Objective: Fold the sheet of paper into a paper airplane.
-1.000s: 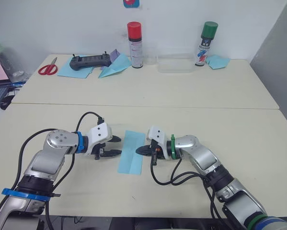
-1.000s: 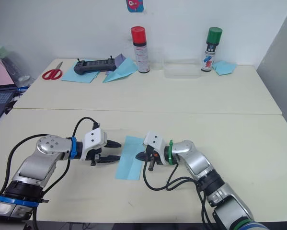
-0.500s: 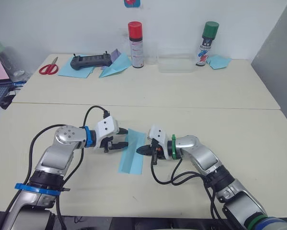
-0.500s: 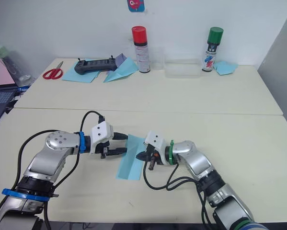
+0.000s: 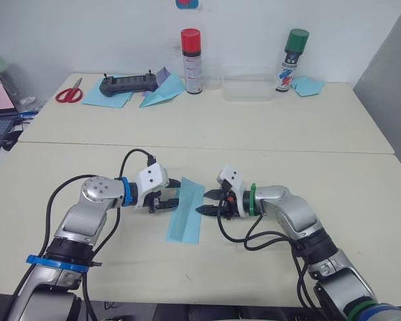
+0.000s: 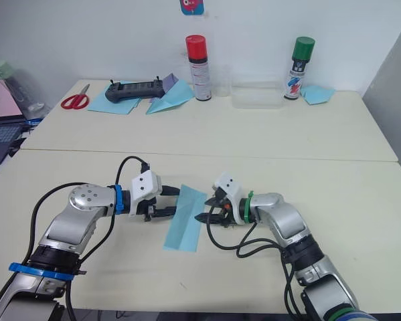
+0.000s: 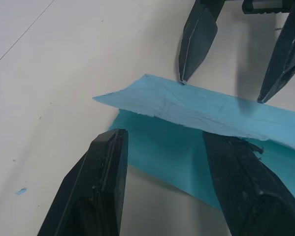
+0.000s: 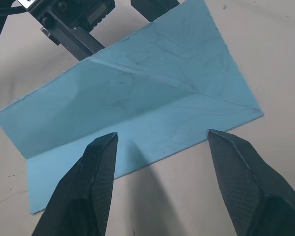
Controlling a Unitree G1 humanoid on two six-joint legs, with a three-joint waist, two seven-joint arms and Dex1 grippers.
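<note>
The sheet of paper [image 5: 185,210] lies on the near surface [image 5: 361,194], folded lengthwise, its upper layer lifted along the left edge. The left gripper [image 5: 171,193] sits at its 9 o'clock, jaws spread, straddling that raised edge. The right gripper [image 5: 209,201] — at 3 o'clock — has its jaws spread too, tips just beside the paper.

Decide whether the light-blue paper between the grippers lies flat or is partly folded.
Partly folded. The sheet of paper has one long half raised along a lengthwise crease; its other half lies on the table.
</note>
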